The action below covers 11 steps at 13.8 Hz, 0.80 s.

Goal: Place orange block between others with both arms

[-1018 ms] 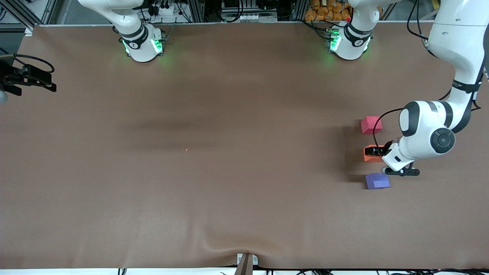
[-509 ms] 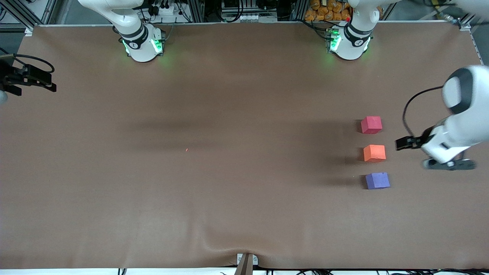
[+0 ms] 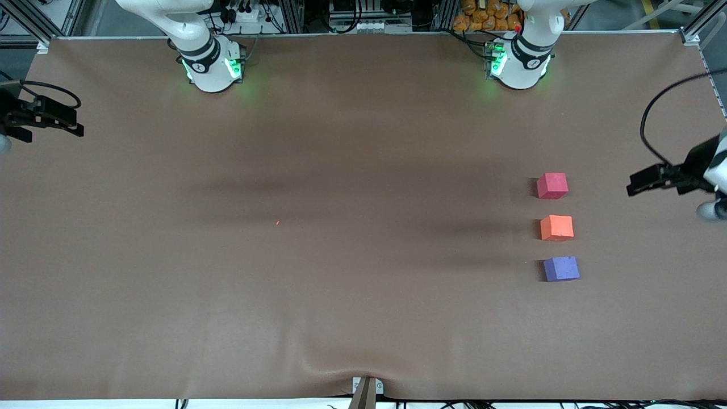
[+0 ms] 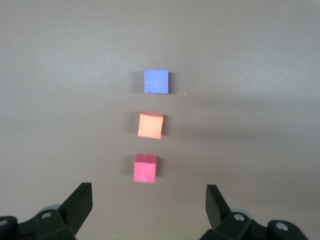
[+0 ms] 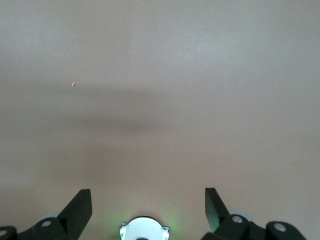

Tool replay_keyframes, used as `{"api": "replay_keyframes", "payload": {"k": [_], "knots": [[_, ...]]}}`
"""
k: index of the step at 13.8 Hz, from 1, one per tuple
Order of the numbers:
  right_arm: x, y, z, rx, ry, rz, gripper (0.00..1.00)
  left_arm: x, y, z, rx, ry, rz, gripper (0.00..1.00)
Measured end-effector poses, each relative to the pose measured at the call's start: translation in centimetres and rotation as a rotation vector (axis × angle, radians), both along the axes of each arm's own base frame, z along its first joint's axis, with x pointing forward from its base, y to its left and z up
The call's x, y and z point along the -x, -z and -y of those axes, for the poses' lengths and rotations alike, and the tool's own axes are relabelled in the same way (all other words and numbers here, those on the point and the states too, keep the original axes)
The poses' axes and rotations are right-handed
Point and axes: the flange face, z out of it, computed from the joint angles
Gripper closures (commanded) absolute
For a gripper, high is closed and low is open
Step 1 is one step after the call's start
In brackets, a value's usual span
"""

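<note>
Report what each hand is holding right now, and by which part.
Nothing is held. The left hand is open above the table, clear of the orange block; the right hand waits open at its own end.

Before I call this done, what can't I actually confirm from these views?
- Left gripper: front view's edge cuts off its arm and wrist.
- Right gripper: front view's edge cuts off its arm; only the fingertips show in the right wrist view.
- Orange block, red-pink cube, purple-blue cube: absent from the right wrist view.
- Speck on the table: too small to identify.
</note>
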Motion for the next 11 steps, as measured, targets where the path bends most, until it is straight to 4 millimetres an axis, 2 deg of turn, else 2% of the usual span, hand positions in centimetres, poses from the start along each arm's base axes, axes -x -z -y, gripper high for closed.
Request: {"api": "replay_keyframes", "payload": {"k": [2,4,7,9,11], "knots": [[0.0,0.0,0.0,0.000,0.000,0.000,0.00,2.3,-3.2,1.6,-0.006,-0.019,0.019,0.00],[0.0,0.0,0.0,0.000,0.000,0.000,0.00,4.0,-4.8,2.2,-0.018,-0.021,0.029,0.00],[0.0,0.0,0.0,0.000,0.000,0.000,0.00,5.4,-4.3,1.1,-0.022,-0.048,0.008,0.00],[0.0,0.0,0.0,0.000,0.000,0.000,0.00,6.4,-3.8,1.4,-0.024,-0.045,-0.007,0.00],[0.0,0.0,0.0,0.000,0.000,0.000,0.00,7.3,-4.3,1.5,-0.026,-0.041,0.000,0.00]]}}
